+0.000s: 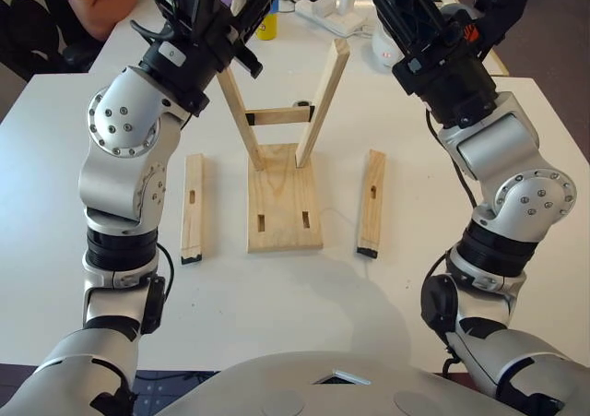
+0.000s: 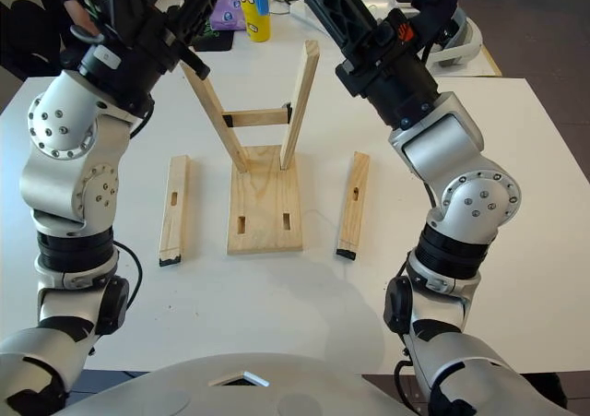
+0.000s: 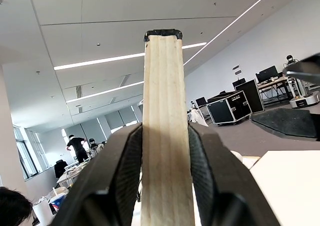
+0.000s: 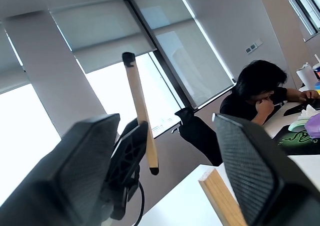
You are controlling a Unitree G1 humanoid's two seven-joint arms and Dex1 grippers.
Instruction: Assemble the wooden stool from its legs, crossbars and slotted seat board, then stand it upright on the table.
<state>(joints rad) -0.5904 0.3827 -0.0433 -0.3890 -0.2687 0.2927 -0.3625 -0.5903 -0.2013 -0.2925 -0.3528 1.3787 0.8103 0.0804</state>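
**A:** The white counter runs from the near edge back to some clutter. What lies nearest on it?

**B:** Two flat pale-wood bars, each with a black cap on its near end and a slot at mid-length: the left loose leg and the right loose leg. Between them, apart from both, lies the seat board, a rectangular pale-wood plank. Its two near slots are empty.

**A:** And farther back?

**B:** Two more pale-wood legs rise from the board's far half, splaying apart toward their tops. A short wooden crossbar joins them. The left standing leg leans left and the right standing leg leans right. I cannot tell whether their feet are fully home in the slots.

**A:** The jaws?

**B:** The left jaws are clamped tight on a separate wooden bar up in the air, whose black cap pokes out beyond them. The right jaws are spread wide with nothing between them. They hang close to the top of the right standing leg and, as far as I can see, do not touch it. Beyond stand a yellow bottle and a white power strip.

**A:** Which step is this?

**B:** I judge it to be passing the separate bar from the left jaws to the right, so the task is roughly half done. Next, the right jaws should close on the bar that the left jaws hold. The left jaws can then let go of it. After that, the loose legs go into the near slots.
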